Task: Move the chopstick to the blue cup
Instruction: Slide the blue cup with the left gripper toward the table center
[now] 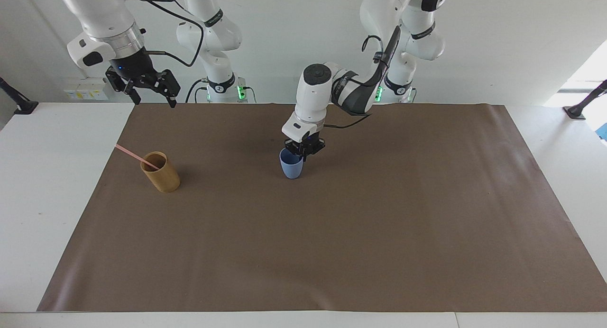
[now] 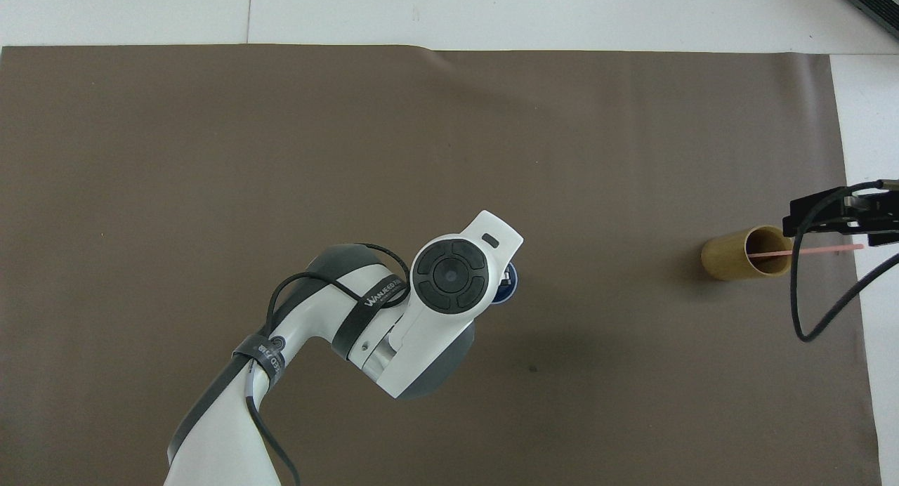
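Facing view: left tool [image 1: 303, 152] sits at the rim of the blue cup [image 1: 290, 165] mid-desk; grip or release, cannot tell. Right tool [image 1: 151, 88] waits, spread wide and empty, above the desk edge.

Overhead view: chopstick [image 2: 808, 249] leans in the bamboo cup [image 2: 743, 253]. Cup placing looks about done; next, the right tool must pinch the chopstick.

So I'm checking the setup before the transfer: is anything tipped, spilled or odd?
Nothing stands out. The blue cup and bamboo cup stand upright on the mat; the chopstick leans in the bamboo cup.
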Controlling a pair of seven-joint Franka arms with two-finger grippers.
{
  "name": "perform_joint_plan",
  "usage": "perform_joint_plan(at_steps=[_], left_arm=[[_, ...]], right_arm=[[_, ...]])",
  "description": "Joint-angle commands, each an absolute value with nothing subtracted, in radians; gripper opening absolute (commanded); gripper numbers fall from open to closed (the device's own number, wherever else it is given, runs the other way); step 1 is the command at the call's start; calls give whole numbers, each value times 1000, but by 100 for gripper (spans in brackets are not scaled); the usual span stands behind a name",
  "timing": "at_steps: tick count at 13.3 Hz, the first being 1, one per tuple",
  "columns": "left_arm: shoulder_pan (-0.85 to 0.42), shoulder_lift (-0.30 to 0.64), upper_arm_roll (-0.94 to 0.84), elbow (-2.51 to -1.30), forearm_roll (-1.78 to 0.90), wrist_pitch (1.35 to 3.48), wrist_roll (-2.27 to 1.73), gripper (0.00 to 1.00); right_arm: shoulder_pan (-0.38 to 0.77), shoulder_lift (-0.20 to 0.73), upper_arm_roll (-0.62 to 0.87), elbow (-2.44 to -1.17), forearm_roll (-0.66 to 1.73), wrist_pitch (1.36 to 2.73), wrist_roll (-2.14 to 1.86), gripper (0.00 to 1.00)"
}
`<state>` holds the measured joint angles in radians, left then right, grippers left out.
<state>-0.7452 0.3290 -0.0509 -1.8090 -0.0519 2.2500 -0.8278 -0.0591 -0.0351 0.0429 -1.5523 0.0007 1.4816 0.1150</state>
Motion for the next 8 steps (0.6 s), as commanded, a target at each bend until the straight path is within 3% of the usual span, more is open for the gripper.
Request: perform_joint_plan(at_steps=[1, 8], left_arm=[[-765, 337, -32, -1801, -58, 2266, -858, 98], [-661, 223, -21, -1790, 24, 2134, -821, 100]], right_arm=[[-86, -66, 49, -1589, 9, 1503, 127, 100], [-130, -66, 40, -1629, 20, 1540, 39, 100]])
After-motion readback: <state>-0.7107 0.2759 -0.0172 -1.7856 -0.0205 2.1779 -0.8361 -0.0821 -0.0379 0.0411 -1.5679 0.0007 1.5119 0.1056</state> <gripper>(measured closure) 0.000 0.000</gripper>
